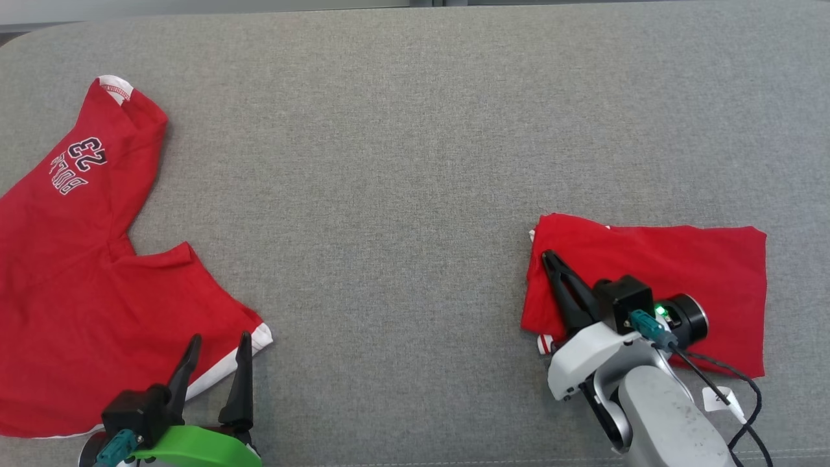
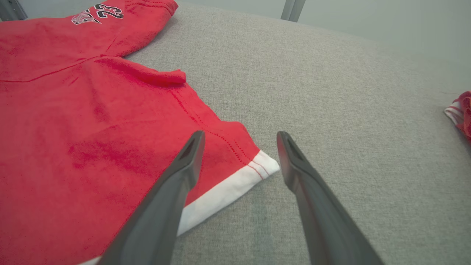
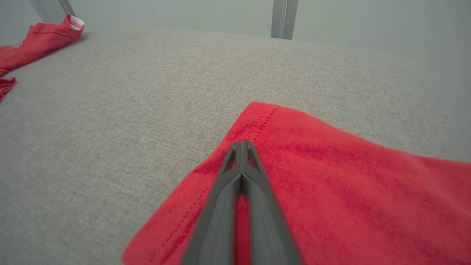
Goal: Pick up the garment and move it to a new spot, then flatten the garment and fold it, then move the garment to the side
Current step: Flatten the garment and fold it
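Note:
A red shirt printed with "23" lies spread at the left, its white-banded hem corner toward me. My left gripper stands open just above that corner, one finger over the red cloth and the other over bare surface. At the right lies a folded red garment, a neat rectangle. My right gripper is shut, fingers pressed together, its tips over the folded garment's far-left part. No cloth shows pinched between its fingers.
Everything rests on a wide grey fabric surface with a broad bare stretch between the two garments. A black cable and a white tag hang from my right wrist. A pale wall and metal posts rise beyond the far edge.

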{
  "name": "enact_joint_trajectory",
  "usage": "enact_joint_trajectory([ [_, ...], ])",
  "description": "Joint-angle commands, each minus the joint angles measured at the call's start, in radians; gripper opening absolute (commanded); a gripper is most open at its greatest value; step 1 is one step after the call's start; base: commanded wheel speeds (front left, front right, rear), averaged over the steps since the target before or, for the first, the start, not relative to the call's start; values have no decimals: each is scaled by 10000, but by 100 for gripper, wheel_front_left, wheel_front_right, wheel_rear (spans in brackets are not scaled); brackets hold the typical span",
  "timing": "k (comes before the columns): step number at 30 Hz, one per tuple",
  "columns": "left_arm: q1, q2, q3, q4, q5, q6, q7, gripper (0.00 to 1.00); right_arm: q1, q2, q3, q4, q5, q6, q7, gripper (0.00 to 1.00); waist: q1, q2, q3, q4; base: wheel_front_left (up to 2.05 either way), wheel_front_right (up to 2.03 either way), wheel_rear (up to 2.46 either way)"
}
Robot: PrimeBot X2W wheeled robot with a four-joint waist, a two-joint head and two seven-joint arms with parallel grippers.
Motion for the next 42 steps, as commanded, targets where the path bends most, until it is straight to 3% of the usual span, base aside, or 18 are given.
enact_joint_trajectory([
  [1, -117, 50, 20, -22, -69, 57, -37, 100, -46, -22, 38, 46, 32, -14, -40, 0, 0, 0, 1, 4, 0, 0, 0],
  [7, -102, -15, 44, -20, -128, 123, -78, 100, 6, -27, 645, 172, 207, -12, -39, 0, 0, 0, -67, -81, 0, 0, 0],
  [12, 89, -98, 185, 19, -224, 146, -175, 100, 246, -22, 1039, -734, 417, -12, -37, 0, 0, 0, -383, -326, 0, 0, 0],
  [13, 140, -113, 228, 44, -245, 135, -193, 100, 348, -22, 1103, -1005, 432, -12, -34, 8, 0, 0, -484, -378, 0, 0, 0],
  [15, 256, -190, 293, 93, -285, 116, -253, 100, 594, -28, 1043, -1668, 446, -14, -34, 39, 0, 0, -750, -468, 0, 0, 0],
  [16, 319, -232, 342, 126, -303, 113, -278, 100, 754, -28, 975, -1960, 370, -12, -33, 49, 0, 0, -894, -514, 0, 0, 0],
  [17, 369, -257, 378, 181, -297, 105, -268, 100, 930, -29, 878, -2223, 302, -12, -33, 84, 0, 0, -1063, -554, 0, 0, 0],
  [18, 438, -287, 414, 222, -284, 89, -286, 100, 1129, -29, 708, -2480, 228, -14, -33, 100, 0, 0, -1221, -586, 0, 0, 0],
  [29, 1258, -667, 762, 317, 21, -155, -344, 100, 3205, -491, -1688, -4410, -138, -12, -33, 100, 0, 0, -2607, -930, 0, 0, 0],
  [37, 1471, -1107, 1130, -55, 730, -742, -337, 100, 4142, -1012, -3334, -4068, -62, -12, -34, 100, 0, 0, -2841, -1080, 0, 0, 0],
  [42, 1442, -1356, 1382, -249, 1376, -1044, -338, 100, 4514, -1117, -3853, -3455, -43, -12, -33, 100, 0, 0, -2958, -1033, 0, 0, 0],
])
